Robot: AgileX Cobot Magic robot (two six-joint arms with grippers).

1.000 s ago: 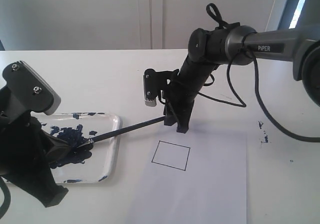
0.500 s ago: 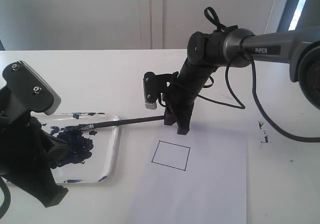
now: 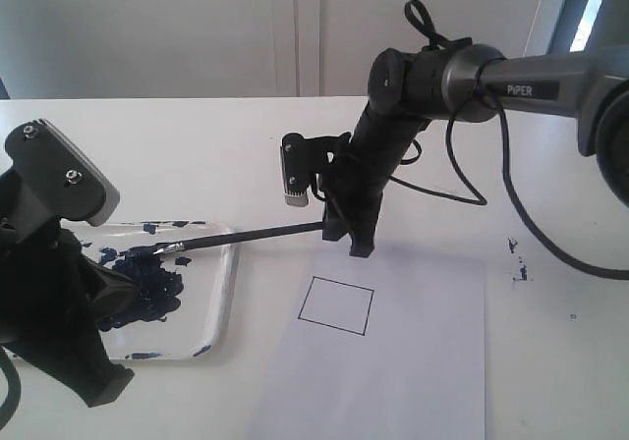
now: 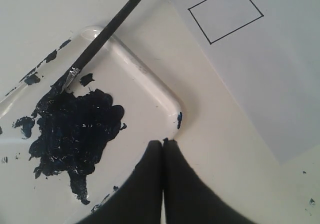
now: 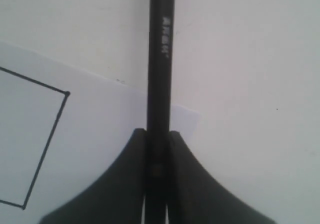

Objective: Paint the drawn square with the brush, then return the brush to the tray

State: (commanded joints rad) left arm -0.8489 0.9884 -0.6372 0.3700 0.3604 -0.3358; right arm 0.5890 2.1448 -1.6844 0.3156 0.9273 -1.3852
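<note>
Brush (image 3: 246, 236) is clenched at handle end by R gripper (image 3: 339, 226), tip above tray (image 3: 224, 293). L gripper (image 4: 163, 149) is closed on nothing, over tray. Paint could be dripped beyond tray, off drawn square (image 3: 336, 305), if swung fast.

The right arm (image 3: 536, 84) reaches in, wrist bent downward, the right gripper (image 5: 156, 134) clamped on the brush (image 5: 161, 59); the left gripper (image 4: 163, 143) sits high, jaws pressed together.

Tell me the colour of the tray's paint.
Dark blue; the paint shows best in the left wrist view.
</note>
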